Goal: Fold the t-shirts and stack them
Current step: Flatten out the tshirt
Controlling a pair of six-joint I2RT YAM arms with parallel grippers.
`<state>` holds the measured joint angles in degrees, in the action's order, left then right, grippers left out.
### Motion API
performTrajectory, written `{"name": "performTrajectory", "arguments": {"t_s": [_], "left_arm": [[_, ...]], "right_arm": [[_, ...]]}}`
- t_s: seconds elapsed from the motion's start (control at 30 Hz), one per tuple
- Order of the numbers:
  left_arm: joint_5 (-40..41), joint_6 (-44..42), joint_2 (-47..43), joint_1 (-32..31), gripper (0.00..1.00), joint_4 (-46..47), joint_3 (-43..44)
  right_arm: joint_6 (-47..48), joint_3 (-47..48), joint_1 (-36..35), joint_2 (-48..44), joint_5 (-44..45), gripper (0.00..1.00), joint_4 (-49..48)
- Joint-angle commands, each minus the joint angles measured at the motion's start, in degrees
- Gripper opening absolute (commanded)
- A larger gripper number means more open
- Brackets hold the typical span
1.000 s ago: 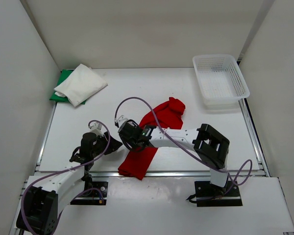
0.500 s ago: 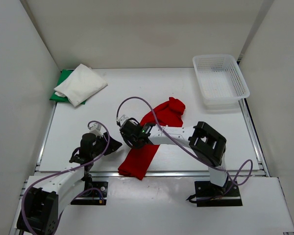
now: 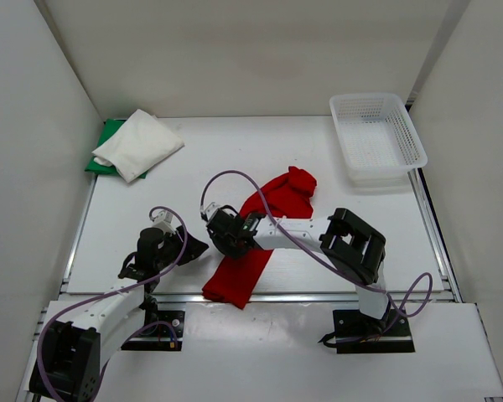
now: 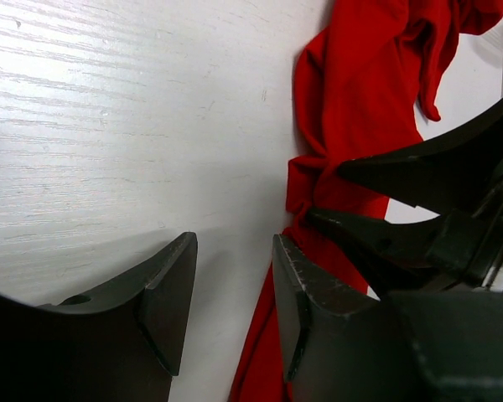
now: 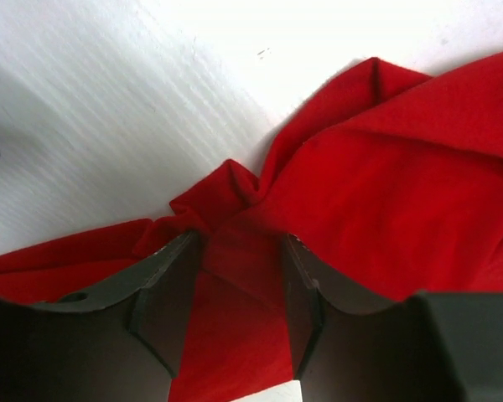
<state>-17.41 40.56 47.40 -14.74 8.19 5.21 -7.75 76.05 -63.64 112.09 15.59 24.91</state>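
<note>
On the white table [image 3: 134, 209], the red t-shirt [image 3: 277, 197] lies crumpled near the front edge, where the right gripper [image 5: 239, 251] straddles a bunched ridge, grip unclear, and the left gripper [image 4: 233, 243] hovers beside it unclenched, probably to help spread it.

open: table's back middle | obstacles: basket [image 3: 377, 138] back-right; white t-shirt [image 3: 138, 144] back-left

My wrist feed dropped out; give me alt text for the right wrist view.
The right gripper hangs over the red t-shirt, jaws apart astride a bunched fold near its edge. The white table fills the upper left.
</note>
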Motion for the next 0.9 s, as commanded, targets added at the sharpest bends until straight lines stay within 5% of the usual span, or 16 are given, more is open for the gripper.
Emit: {"name": "performTrajectory", "arguments": {"t_s": [0.0, 0.23, 0.33, 0.53, 0.87], "left_arm": [[-0.7, 0.0, -0.7, 0.1, 0.52, 1.0, -0.4], [-0.8, 0.3, -0.6, 0.1, 0.52, 1.3, -0.5], [-1.1, 0.3, -0.8, 0.2, 0.52, 1.6, -0.7], [-1.0, 0.3, -0.6, 0.1, 0.51, 1.5, -0.6], [1.5, -2.5, 2.0, -5.3, 0.55, 0.0, 1.6]], "right_arm": [[-1.3, -1.3, 0.0, -2.2, -0.8, 0.43, -0.6], [-1.4, -2.2, -0.4, -1.7, -0.8, 0.48, -0.6], [-1.7, -2.1, 0.4, -2.5, 0.4, 0.22, -1.0], [-1.9, -2.3, 1.3, -5.9, 2.2, 0.05, -2.1], [-4.0, -9.0, 8.2, -16.9, -6.8, 0.12, -6.5]]}}
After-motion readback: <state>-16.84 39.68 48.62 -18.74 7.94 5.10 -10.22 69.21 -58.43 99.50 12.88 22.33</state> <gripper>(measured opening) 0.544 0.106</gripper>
